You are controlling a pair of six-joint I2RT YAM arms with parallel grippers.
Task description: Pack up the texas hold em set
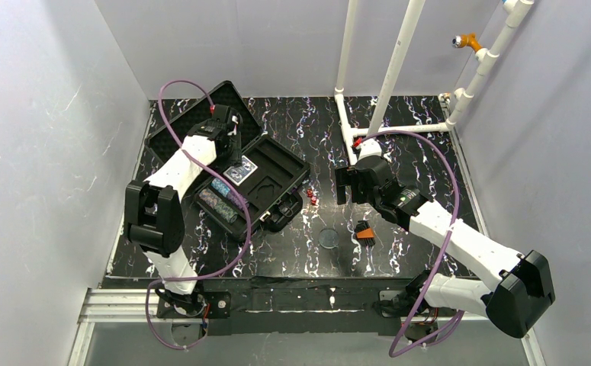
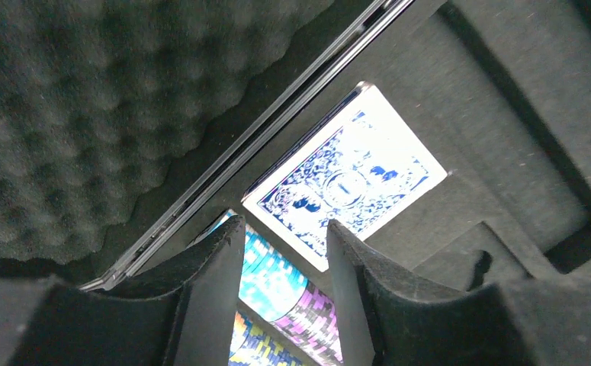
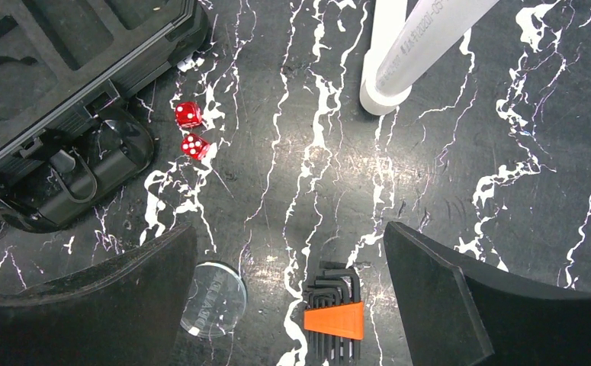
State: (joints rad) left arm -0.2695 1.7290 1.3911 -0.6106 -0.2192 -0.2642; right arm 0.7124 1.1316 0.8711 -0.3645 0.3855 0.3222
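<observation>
The black case of the texas hold em set lies open at the table's left, with its foam-lined lid tipped back. A blue-backed card deck sits in the moulded tray, and beside it are teal and purple chip rolls. My left gripper hovers over the chips at the deck's edge, open, with nothing between its fingers. The clear round disc lies on the table under my right gripper, which is wide open and empty. Two red dice rest by the case's front.
An orange-and-black hex key set lies just right of the disc. A white pipe frame stands at the back right, and one foot is near my right gripper. The case's handle juts toward the dice.
</observation>
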